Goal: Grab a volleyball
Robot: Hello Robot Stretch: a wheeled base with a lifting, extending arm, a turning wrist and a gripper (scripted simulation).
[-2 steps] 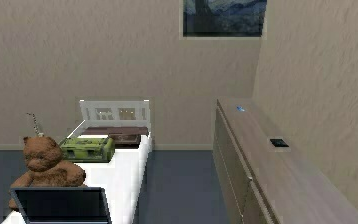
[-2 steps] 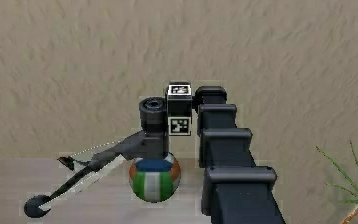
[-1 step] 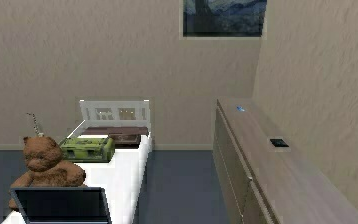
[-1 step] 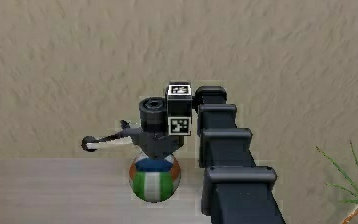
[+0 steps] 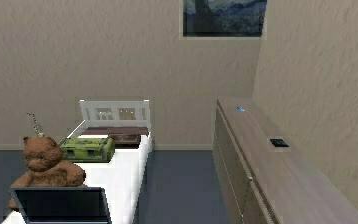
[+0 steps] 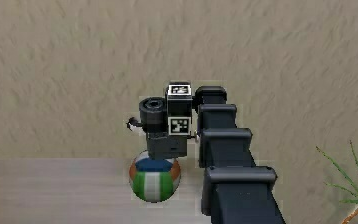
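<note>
In the arm side view a round ball (image 6: pixel 154 178) striped green, orange, white and blue sits low in the picture, just left of the dark arm bar. My gripper (image 6: pixel 137 124) stands directly above it, with the white marker squares (image 6: pixel 179 108) to its right. A pale wooden surface (image 6: pixel 57 190) lies behind the ball. I cannot tell whether the gripper holds anything or touches the ball.
The forward view has a long wooden dresser (image 5: pixel 262 165) along the right wall and a white bed (image 5: pixel 117 160) at left carrying a teddy bear (image 5: pixel 45 165), a green case (image 5: pixel 87 148) and a laptop (image 5: pixel 65 205). Blue floor runs between them. A plant (image 6: pixel 349 180) stands at the arm side view's right.
</note>
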